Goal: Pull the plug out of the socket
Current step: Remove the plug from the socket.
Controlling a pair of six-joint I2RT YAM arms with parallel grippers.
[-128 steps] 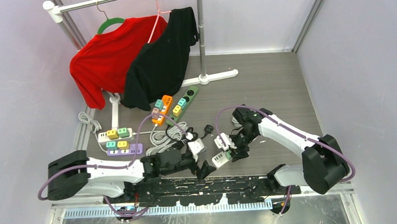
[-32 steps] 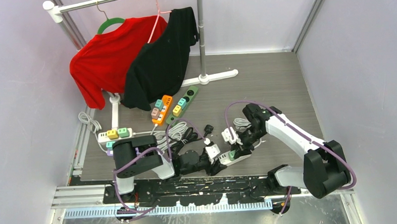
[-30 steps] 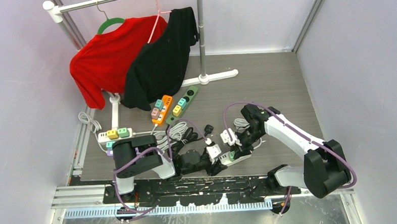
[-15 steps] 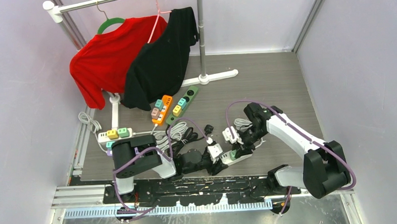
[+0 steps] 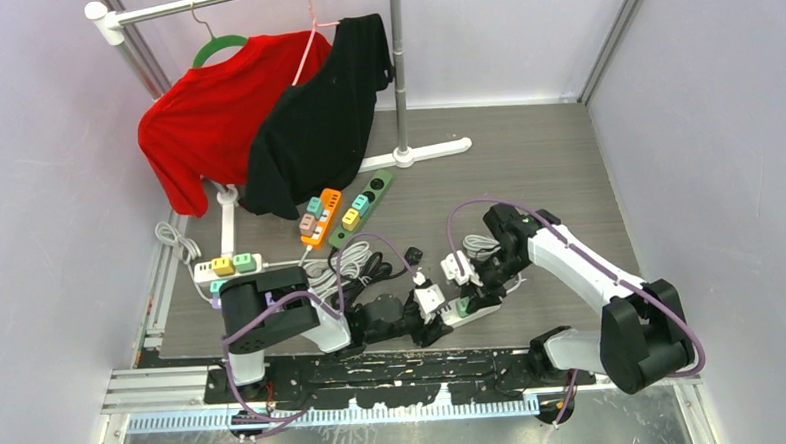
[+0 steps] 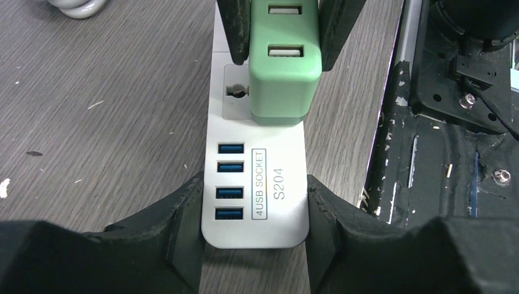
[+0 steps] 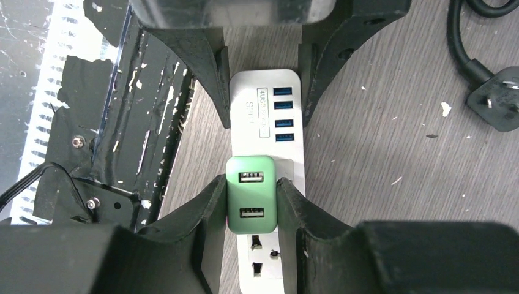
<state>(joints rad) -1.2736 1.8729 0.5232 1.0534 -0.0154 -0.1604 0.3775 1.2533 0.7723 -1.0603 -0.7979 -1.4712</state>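
Observation:
A white power strip (image 6: 281, 184) with a row of blue USB ports lies on the wooden floor near the front rail. A green two-port plug (image 7: 251, 193) sits on its socket. My left gripper (image 6: 254, 208) is shut on the strip's USB end, one finger on each long side. My right gripper (image 7: 251, 205) is shut on the green plug (image 6: 284, 67), with its fingers (image 6: 235, 30) pressed against both flanks. In the top view the strip (image 5: 483, 306) lies between the left gripper (image 5: 428, 324) and the right gripper (image 5: 465, 301).
A loose black plug (image 7: 499, 101) lies beside the strip, and my white right wrist camera sits just behind it. Coiled cables (image 5: 346, 264), an orange strip (image 5: 321, 217), a green strip (image 5: 365, 205) and a white strip (image 5: 227, 265) lie to the left. The black front rail (image 6: 453, 122) runs alongside.
Several seconds ago the left arm reached in from the far left; it is now folded with its gripper on the strip. Over the last second, strip and grippers drifted slightly right.

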